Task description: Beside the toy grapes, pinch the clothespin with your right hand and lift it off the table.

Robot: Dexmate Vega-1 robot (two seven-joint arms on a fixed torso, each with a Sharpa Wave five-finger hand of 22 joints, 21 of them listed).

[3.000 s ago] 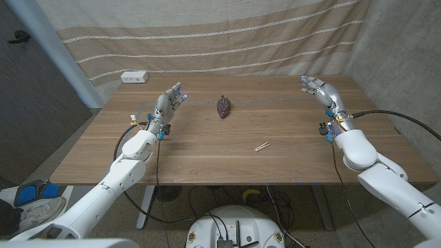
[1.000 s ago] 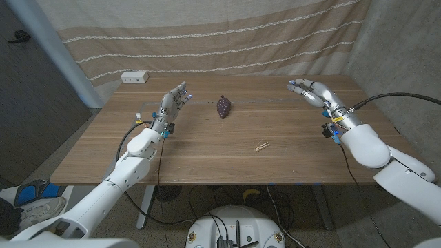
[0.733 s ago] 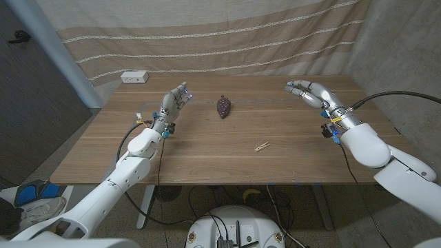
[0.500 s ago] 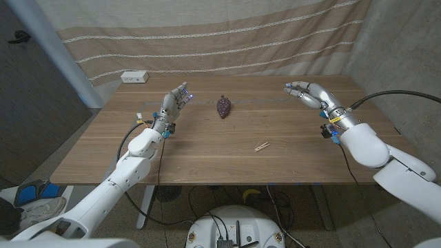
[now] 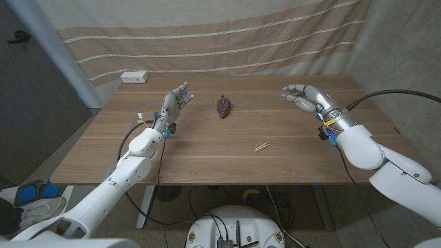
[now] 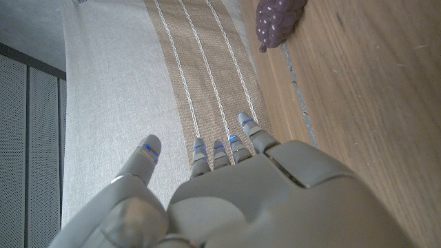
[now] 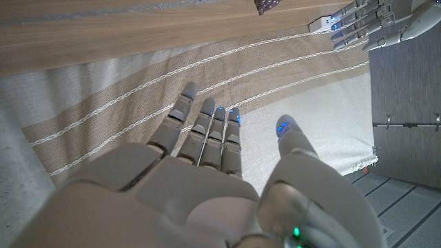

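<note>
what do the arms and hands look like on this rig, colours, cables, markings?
Both arms have glossy white rounded shells. The left hand and right hand are grey metallic, with fingers tipped by blue lights. Blue fittings sit at each wrist, and black cables run along the forearms.

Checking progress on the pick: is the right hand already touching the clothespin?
No. In the head view the right hand is open near the table's far right side, while the clothespin lies untouched, nearer the front edge.

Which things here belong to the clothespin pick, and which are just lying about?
Part of the job:
clothespin
toy grapes, the landmark
right hand, open, nothing held

Just there:
left hand, open
white box at the table's far edge
striped curtain
</note>
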